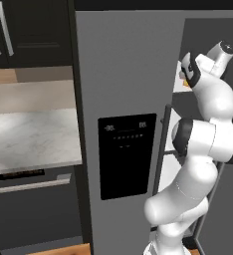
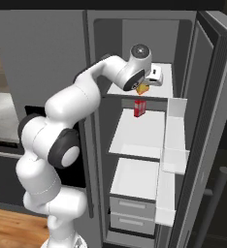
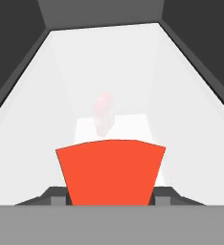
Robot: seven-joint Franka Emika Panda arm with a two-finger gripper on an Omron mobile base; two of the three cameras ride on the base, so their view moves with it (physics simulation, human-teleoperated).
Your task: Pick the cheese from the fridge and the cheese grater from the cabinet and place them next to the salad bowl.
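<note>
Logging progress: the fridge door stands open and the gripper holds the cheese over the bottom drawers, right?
Not the drawers. In the right base view the gripper holds the cheese up at the top shelf of the open fridge, far above the drawers.

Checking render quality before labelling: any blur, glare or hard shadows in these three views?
Hand view: the cheese is sharp and flat-shaded; a faint blurry reddish box shows through the pale see-through shelf behind it. Right base view: soft even light, the gripper slightly pixelated. Left base view: no glare on the dispenser panel.
</note>
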